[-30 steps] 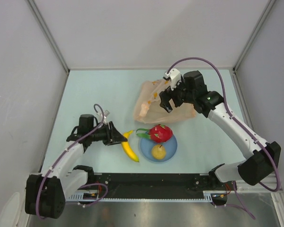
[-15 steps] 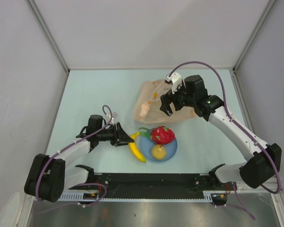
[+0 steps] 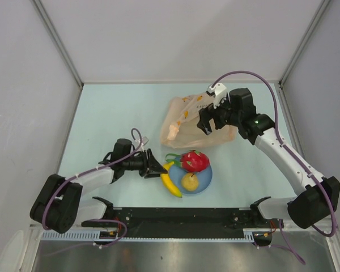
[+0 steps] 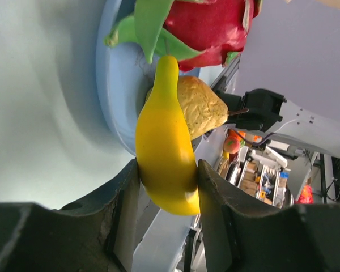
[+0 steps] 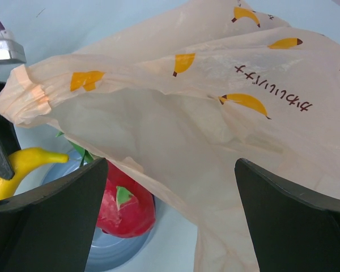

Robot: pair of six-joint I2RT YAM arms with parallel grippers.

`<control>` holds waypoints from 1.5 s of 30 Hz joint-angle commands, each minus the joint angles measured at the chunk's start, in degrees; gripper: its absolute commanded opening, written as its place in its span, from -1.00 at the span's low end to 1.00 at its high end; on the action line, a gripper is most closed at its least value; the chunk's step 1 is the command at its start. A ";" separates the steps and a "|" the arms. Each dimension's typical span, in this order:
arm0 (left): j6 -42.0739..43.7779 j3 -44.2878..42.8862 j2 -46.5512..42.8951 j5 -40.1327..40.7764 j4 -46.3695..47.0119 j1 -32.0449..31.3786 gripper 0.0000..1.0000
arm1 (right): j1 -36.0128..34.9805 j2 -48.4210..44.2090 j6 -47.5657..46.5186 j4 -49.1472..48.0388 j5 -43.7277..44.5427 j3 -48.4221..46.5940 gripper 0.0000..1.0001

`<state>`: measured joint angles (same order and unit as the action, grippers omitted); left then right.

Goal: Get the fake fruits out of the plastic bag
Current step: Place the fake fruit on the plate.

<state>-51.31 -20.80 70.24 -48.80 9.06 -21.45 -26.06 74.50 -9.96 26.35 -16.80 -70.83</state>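
Clamping the banana [image 4: 164,141] by its thick end between the fingers of my left gripper [image 4: 167,170], I held it low over the bench [image 3: 113,113], with its thin tip reaching across the left rim of the blue plate [image 3: 210,174]. On that plate lay the dragon fruit [image 3: 192,160] and, just nearer to me, the pear [image 3: 188,181]; the banana's tip pointed between them, close to the dragon fruit's green leaves. My right gripper [image 3: 209,122] hung above the right part of the plastic bag [image 3: 184,122] with its jaws spread wide, closed on nothing; whether a finger touched the film, I could not tell. The bag lay crumpled on the bench just beyond the plate, apart from my left gripper. I judged this the setting-down step for the banana, with three fruits already out. The next move called for lowering the banana until it rested on the plate or bench, parting the left fingers and backing off without nudging the other fruits. No grapes were visible, and the bag's folds hid whether anything remained inside.
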 commanded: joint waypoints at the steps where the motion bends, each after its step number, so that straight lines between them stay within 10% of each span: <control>1: -3.97 -2.58 1.04 0.01 5.53 -4.64 -1.00 | 0.58 -1.55 1.78 -2.44 0.19 0.16 0.99; 29: -0.81 -12.25 16.16 8.98 0.96 -8.34 -0.77 | 2.60 -3.92 2.84 -1.39 -0.69 1.48 0.99; 35: 2.18 -12.78 16.34 10.38 -2.47 -8.34 -0.03 | 2.69 -3.40 3.27 -1.56 -1.22 1.92 0.99; 45: 2.44 -15.41 17.66 10.48 -5.18 -8.34 0.46 | 2.95 -2.34 3.80 -1.83 -1.57 2.18 0.99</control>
<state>-51.40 -33.65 87.07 -40.40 7.51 -29.63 -23.38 71.70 -7.20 26.02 -17.47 -68.55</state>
